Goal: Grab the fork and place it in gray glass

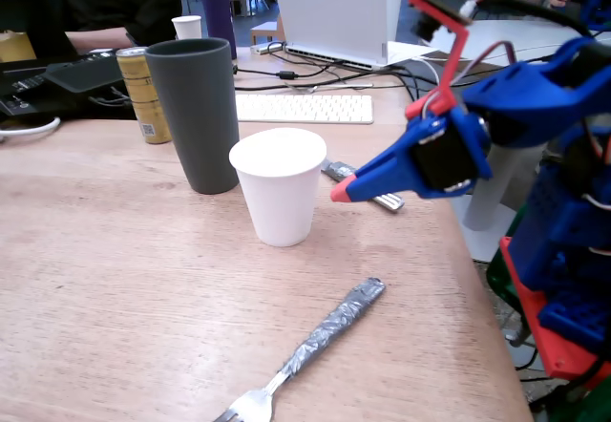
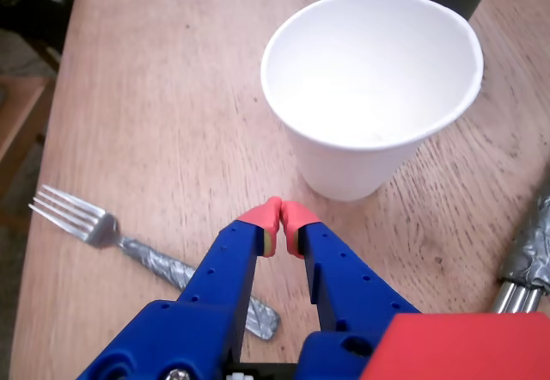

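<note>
Beneath the closed, empty tool (image 2: pixel 282 214), the fork (image 2: pixel 129 247) handle is partly hidden.

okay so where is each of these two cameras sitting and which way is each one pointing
Fixed view: stands off the table's near edge, looking across it at the gray glass, white cup and fork; the blue arm and gripper enter from the right.
Wrist view: rides on the arm, looking down past the shut gripper at the white cup and fork.
Shared: gripper, cup, fork, table.
</note>
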`<state>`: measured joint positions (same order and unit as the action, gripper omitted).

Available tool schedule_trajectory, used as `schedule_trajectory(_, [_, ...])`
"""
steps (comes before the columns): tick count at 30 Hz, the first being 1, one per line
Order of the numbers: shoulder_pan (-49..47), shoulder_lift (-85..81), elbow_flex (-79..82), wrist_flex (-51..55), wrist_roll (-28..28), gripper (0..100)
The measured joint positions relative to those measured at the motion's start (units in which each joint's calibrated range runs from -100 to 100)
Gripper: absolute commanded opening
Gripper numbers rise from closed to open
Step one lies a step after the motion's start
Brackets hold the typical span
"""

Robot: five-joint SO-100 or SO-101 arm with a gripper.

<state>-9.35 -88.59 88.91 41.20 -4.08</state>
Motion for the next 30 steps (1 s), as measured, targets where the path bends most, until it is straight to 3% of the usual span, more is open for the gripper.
schedule_trajectory(8, [-0.19, 24.21, -30.66, 2.48, 0.05, 0])
schedule_trajectory(15, [1.50, 39.52, -65.55, 34.87, 0.34, 0])
schedule_trajectory(20, [1.60, 43.75, -85.12, 46.71, 0.34, 0])
schedule_trajectory(24, [-0.09, 43.84, -88.19, 51.43, 0.88, 0])
schedule_trajectory(30, [-2.82, 43.84, -88.19, 51.59, 6.69, 0])
